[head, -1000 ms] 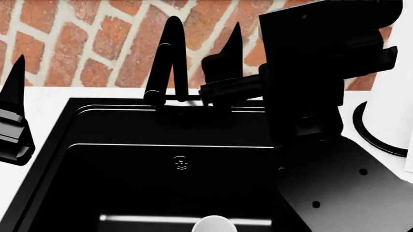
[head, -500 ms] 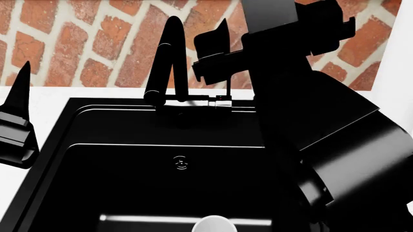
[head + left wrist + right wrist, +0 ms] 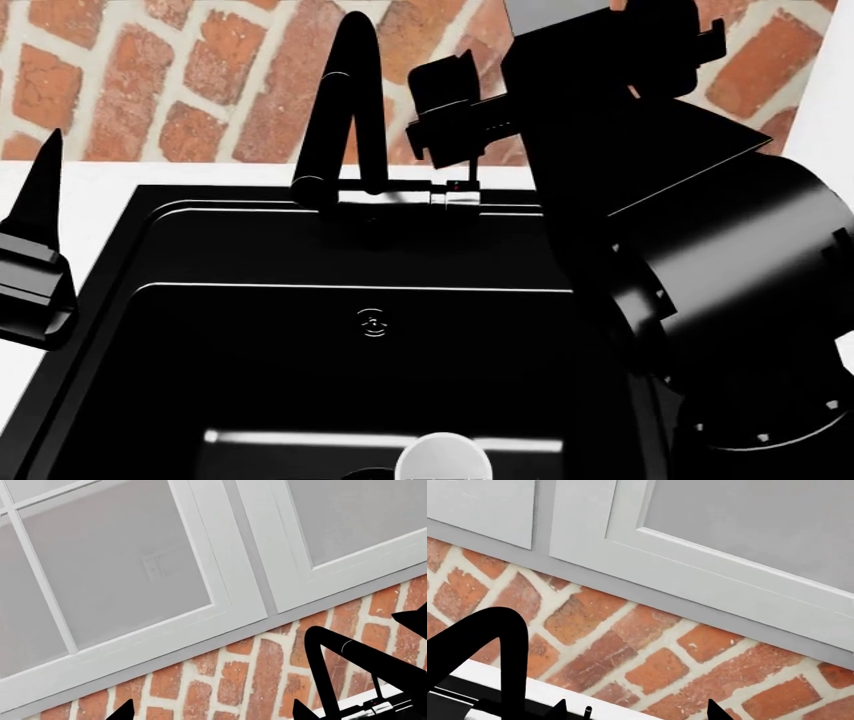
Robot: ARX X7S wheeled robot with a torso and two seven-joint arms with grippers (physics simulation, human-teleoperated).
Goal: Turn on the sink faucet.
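From my head camera the faucet point(image 3: 350, 110) stands at the back rim of the sink point(image 3: 174, 300), its arched spout rising against the brick wall point(image 3: 200, 80). The chrome section and thin upright lever point(image 3: 471, 170) sit at the end of the base bar, directly under my right pincer point(image 3: 447, 110). That pincer hangs just above the lever top, beside the spout; I cannot tell whether it touches the lever. In its wrist view two fingertips point(image 3: 712, 709) show well apart, so it is spread wide, with the lever tip point(image 3: 587, 712) between them and nearer one.

My right arm point(image 3: 667, 230) blocks the sink's back right corner and the counter behind it. My left pincer point(image 3: 34, 250) hangs well off to the other side of the spout, over the sink's left edge and the white counter point(image 3: 80, 185); its tips also show apart in its own wrist view. A pale round thing point(image 3: 445, 462) shows low in the basin, below the overflow fitting point(image 3: 372, 323). White cabinet doors point(image 3: 727, 530) sit above the brick.
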